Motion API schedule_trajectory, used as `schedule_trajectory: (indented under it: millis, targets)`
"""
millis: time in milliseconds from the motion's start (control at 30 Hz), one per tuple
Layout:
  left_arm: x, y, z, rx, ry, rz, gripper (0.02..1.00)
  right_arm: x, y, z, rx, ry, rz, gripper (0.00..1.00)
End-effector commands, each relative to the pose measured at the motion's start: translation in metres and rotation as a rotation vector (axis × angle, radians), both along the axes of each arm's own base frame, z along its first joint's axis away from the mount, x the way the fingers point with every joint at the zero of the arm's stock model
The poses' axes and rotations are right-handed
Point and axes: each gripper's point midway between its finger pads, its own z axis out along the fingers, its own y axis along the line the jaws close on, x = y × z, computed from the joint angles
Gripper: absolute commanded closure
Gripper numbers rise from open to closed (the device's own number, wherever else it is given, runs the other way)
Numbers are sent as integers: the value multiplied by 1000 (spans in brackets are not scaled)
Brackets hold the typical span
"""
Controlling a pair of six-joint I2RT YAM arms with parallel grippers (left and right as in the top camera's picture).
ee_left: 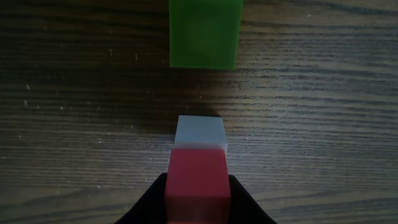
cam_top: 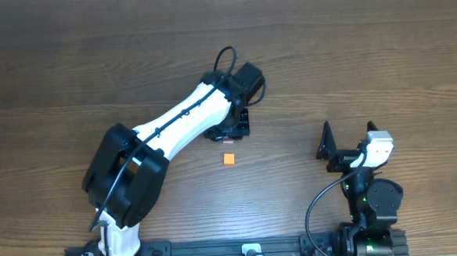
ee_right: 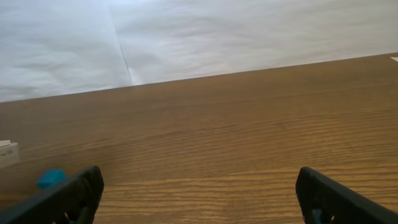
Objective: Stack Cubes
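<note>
My left gripper [ee_left: 196,190] is shut on a red cube [ee_left: 196,177], its dark fingers [ee_left: 244,202] pressing both sides. Just past the red cube a pale blue-grey cube [ee_left: 200,132] rests on the table, partly covered by it; whether the two touch I cannot tell. A green cube [ee_left: 205,31] lies farther off on the wood. From above, the left gripper [cam_top: 230,128] is at the table's middle, and a small orange cube [cam_top: 228,159] lies just in front of it. My right gripper [cam_top: 348,129] stands open near its base, holding nothing.
Bare wooden tabletop [cam_top: 365,42] surrounds the cubes. In the right wrist view a small blue object [ee_right: 51,178] and a white tag [ee_right: 7,152] sit at the table's side, with a white wall [ee_right: 249,31] behind the far edge.
</note>
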Motion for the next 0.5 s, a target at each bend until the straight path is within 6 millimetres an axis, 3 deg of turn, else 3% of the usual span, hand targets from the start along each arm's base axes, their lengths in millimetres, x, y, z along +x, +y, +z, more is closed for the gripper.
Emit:
schedule_trajectory:
  millis: [33,500]
  targets:
    - [0,6,-7,23,7,16,746,0,1,-2,6,2,6,9]
    - [1,8,-7,37,0,16,590,0,1,-2,6,2,5,7]
